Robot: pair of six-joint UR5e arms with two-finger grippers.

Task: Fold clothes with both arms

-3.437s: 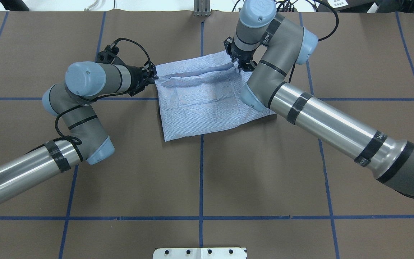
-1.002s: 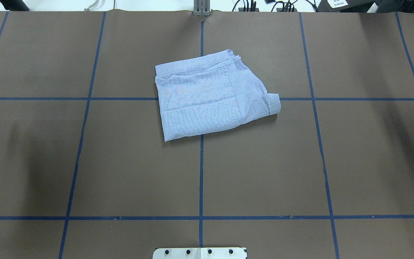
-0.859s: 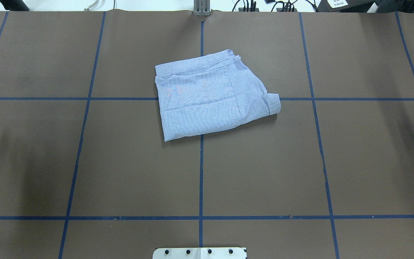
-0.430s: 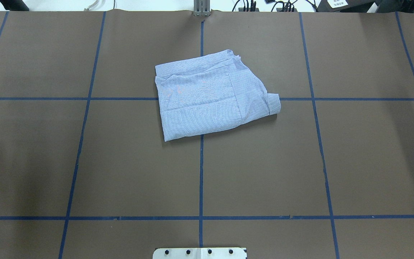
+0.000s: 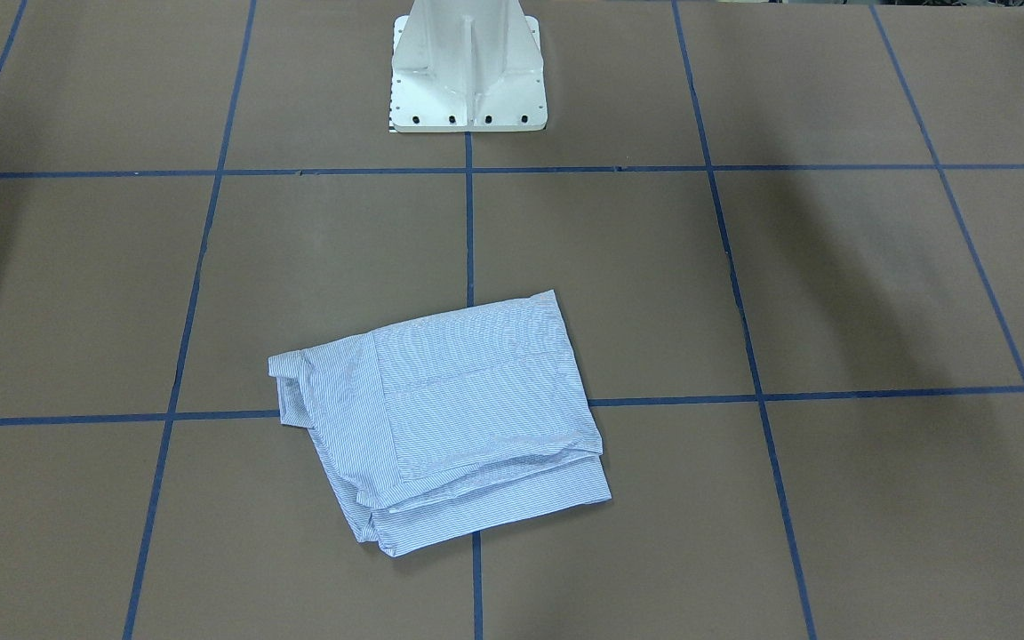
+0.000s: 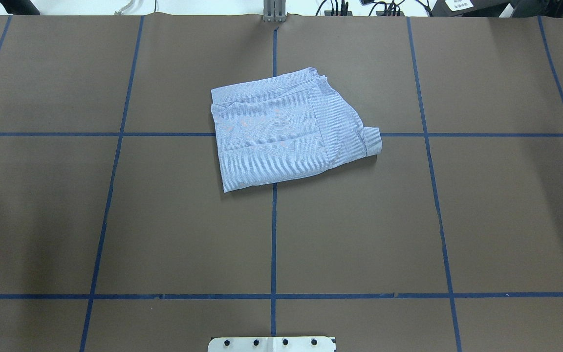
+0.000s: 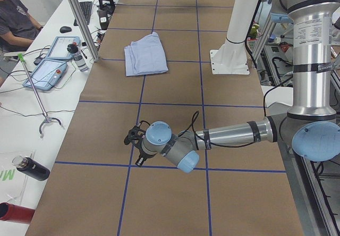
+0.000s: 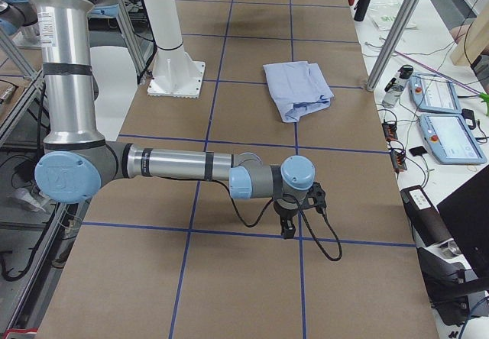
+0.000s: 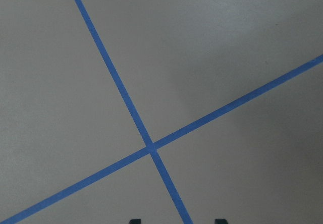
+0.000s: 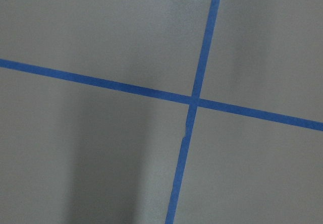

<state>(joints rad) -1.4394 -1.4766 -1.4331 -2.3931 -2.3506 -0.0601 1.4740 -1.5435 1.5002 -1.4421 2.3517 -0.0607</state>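
Note:
The clothes, one light blue striped shirt, lie folded into a compact rectangle at the middle of the table, with nothing touching them; the shirt also shows from the front. Both arms are pulled back to the table's ends, far from the shirt. My left gripper hovers low over a tape crossing, and its two fingertips stand apart with nothing between them. My right gripper hangs over bare paper near another tape crossing. It is wide open; its wrist view shows only table.
Brown paper with blue tape grid lines covers the table. The white pedestal base stands at the robot's edge. Tablets, bottles and a grabber stick lie on the side bench, where a person sits.
Both arms let go of the shirt's far corners and drew back out of the overhead view. The last trace of the right gripper left the right edge. The shirt has not moved.

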